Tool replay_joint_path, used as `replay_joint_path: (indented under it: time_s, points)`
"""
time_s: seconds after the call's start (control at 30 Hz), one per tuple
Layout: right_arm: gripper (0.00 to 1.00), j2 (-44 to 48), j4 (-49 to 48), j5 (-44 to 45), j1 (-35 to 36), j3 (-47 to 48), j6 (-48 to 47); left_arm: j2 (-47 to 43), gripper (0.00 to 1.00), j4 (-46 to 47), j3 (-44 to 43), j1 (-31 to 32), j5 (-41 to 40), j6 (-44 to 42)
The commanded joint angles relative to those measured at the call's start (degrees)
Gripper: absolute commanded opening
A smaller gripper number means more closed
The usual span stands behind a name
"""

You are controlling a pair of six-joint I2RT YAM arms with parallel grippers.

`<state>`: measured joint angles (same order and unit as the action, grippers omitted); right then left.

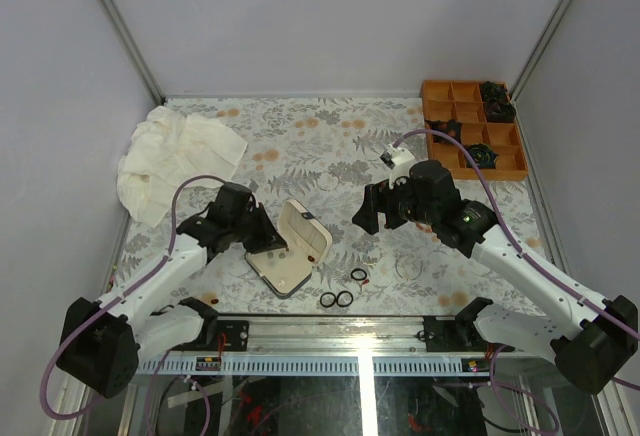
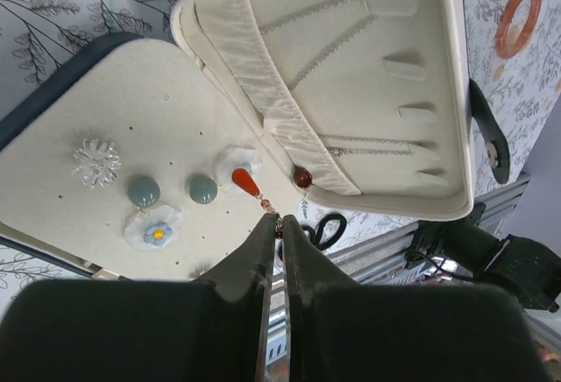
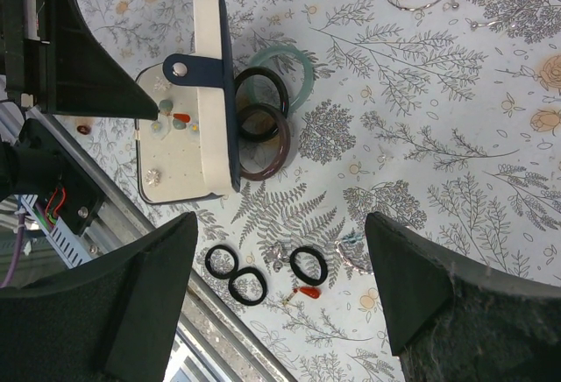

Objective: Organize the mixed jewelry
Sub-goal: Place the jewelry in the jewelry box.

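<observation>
Left jaws pressed together, tips over the cream pad of the open case [image 1: 303, 228], pinching the wire end of a red drop [image 2: 245, 180] hanging above that pad. Right jaws spread wide with nothing between them, hovering over the counter [image 1: 320, 146] to the right of the case in the top view. Two grey-green studs [image 2: 143, 191] and a blue-centred flower [image 2: 156, 231] sit on the case pad below the red drop. Three black rings [image 3: 247, 286] lie on the counter just off the case's near-right corner. Two of them touch; the third is a bit apart, with a second red drop [image 3: 308, 293] just beside it. Three larger bangles [image 3: 263, 130], green, dark and brown, overlap beside the dark outer shell of the case lid. Thin clear hoops [image 3: 414, 7] lie well apart from the case, beyond the bangles. Orange divided tray [image 1: 470, 126] sits far right of the case, white cloth [image 1: 175, 156] far left of it.
</observation>
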<state>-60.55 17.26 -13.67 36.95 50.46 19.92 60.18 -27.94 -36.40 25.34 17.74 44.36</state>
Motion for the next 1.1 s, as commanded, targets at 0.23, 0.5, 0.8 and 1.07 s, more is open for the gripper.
replay_joint_path:
  time_s: [0.23,0.5,0.8,1.07]
  points:
    - [0.84,0.41,-2.62,-1.27,-0.39,0.18,0.20,-3.60,0.04,-6.26,-1.15,2.69,2.28,1.16]
    - [0.84,0.75,-2.50,-1.38,-0.39,0.17,0.20,-4.10,0.04,-8.08,-0.35,3.07,-0.65,1.01]
    - [0.84,1.05,-2.55,-1.39,-0.39,0.10,0.20,-0.90,0.04,-7.80,-0.56,7.07,-5.62,2.16]
    - [0.84,1.16,-2.53,-1.51,-0.39,0.01,0.19,0.38,0.04,-2.48,1.34,10.94,-6.22,6.61]
